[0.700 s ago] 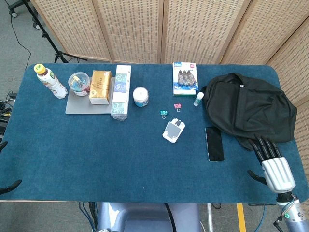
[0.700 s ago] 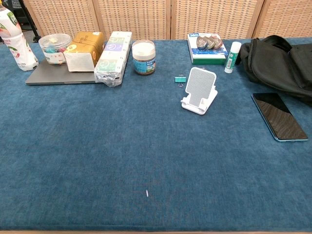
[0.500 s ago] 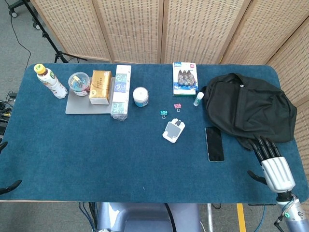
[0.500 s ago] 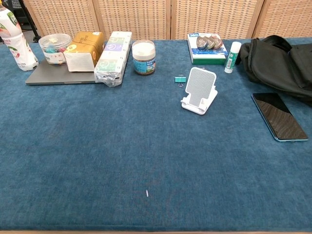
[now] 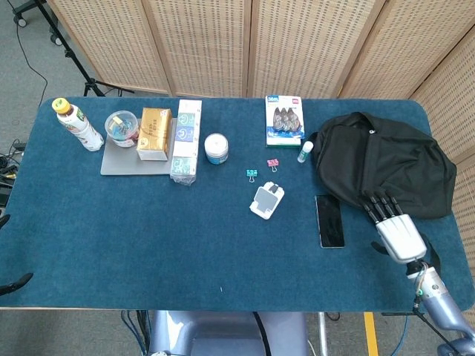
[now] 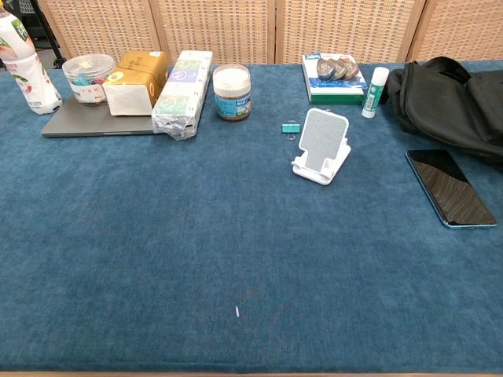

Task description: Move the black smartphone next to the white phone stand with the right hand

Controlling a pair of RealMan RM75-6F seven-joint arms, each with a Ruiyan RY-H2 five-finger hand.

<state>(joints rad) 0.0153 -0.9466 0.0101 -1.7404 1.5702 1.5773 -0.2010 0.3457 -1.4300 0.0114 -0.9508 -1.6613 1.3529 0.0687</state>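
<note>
The black smartphone (image 5: 329,220) (image 6: 450,188) lies flat on the blue table, screen up, right of the white phone stand (image 5: 266,200) (image 6: 321,145). My right hand (image 5: 391,224) hovers over the table to the phone's right, fingers straight and apart, holding nothing, about a hand's width from the phone. It overlaps the edge of the black bag (image 5: 382,165). The chest view does not show it. A dark finger of my left hand (image 5: 13,284) shows at the table's near left edge, too little to read.
Between stand and back edge lie a teal binder clip (image 5: 251,173) (image 6: 291,127), a pink clip (image 5: 272,162), a glue stick (image 5: 304,152) and a boxed clip set (image 5: 284,119). At the back left are a jar (image 5: 217,148), boxes, a grey tray (image 5: 119,162) and a bottle (image 5: 76,124).
My right hand has moved forward and to the left, from the table's near right corner towards the smartphone. The phone and stand have not moved.
</note>
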